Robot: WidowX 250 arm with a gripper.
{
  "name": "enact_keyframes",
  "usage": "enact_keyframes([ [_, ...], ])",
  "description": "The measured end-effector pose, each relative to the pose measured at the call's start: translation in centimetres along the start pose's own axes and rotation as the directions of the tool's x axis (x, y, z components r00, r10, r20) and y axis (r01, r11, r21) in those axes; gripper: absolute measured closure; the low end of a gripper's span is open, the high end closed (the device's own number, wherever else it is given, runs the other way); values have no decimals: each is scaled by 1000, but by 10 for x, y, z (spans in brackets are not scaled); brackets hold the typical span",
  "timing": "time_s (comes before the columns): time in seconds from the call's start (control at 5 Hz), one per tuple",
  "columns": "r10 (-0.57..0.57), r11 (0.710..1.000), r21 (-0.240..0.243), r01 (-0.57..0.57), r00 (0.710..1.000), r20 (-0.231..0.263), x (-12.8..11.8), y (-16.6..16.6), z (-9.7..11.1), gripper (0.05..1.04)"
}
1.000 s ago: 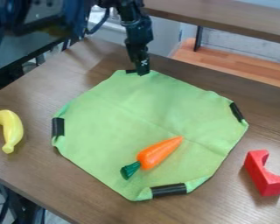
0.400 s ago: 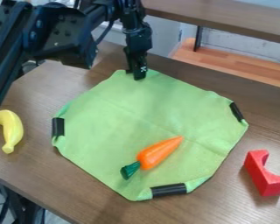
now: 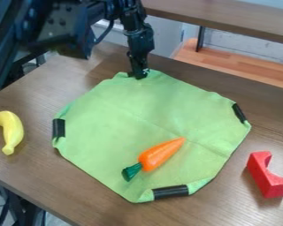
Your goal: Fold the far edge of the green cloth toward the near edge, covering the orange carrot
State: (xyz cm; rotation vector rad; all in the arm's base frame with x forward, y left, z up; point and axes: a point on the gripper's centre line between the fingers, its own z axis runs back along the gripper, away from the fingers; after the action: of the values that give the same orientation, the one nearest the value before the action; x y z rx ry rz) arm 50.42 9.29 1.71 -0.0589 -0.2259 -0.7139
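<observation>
Green cloth spread on the counter, a black band on its near edge. Red block to its right; orange carrot on its near half. Yellow banana towards the counter's left edge. Gripper at the cloth's far corner, near the counter's far edge; open or closed, I cannot tell.

No lettering, label, number or sign can be read on anything here.
</observation>
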Motion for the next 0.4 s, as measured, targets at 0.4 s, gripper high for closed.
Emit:
enact_keyframes([
  [0.4,-31,997,-64,36,996,89,-8,-29,31,1026],
])
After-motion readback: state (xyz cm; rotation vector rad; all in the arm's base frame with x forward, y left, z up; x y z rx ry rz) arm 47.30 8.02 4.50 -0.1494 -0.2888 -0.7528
